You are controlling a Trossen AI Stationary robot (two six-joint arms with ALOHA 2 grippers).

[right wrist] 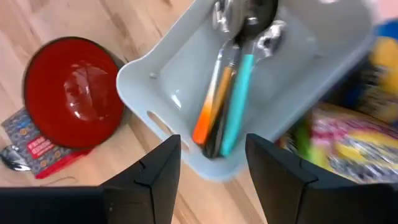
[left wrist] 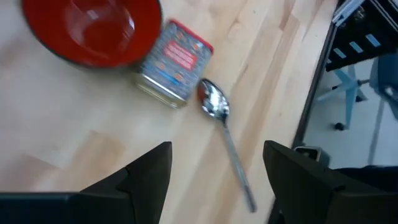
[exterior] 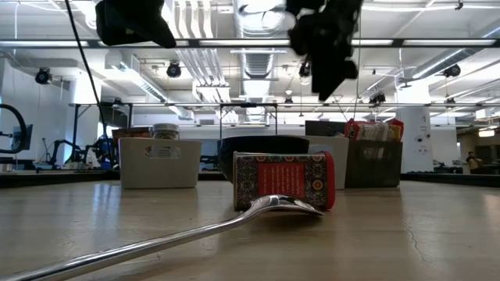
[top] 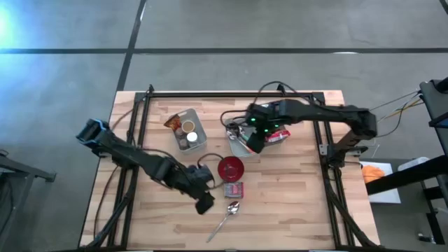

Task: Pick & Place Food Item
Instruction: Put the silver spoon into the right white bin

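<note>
A small red patterned food packet (top: 234, 190) lies flat on the wooden table just in front of a red bowl (top: 230, 168); it also shows in the low view (exterior: 281, 181). A metal spoon (top: 227, 213) lies with its bowl end beside the packet. My left gripper (top: 204, 203) hangs open above the table, left of the spoon. In its wrist view (left wrist: 217, 149) the spoon (left wrist: 221, 118) and packet (left wrist: 175, 62) lie ahead of the fingers. My right gripper (top: 255, 140) is open (right wrist: 212, 140) above a pale tray of utensils (right wrist: 186, 81), holding nothing.
A white bin (top: 189, 131) with jars stands at the back left. Colourful snack bags (top: 278, 136) lie right of the utensil tray. A black frame (top: 231, 93) runs along the table's edges. Bare wood lies at the front right (top: 294, 210).
</note>
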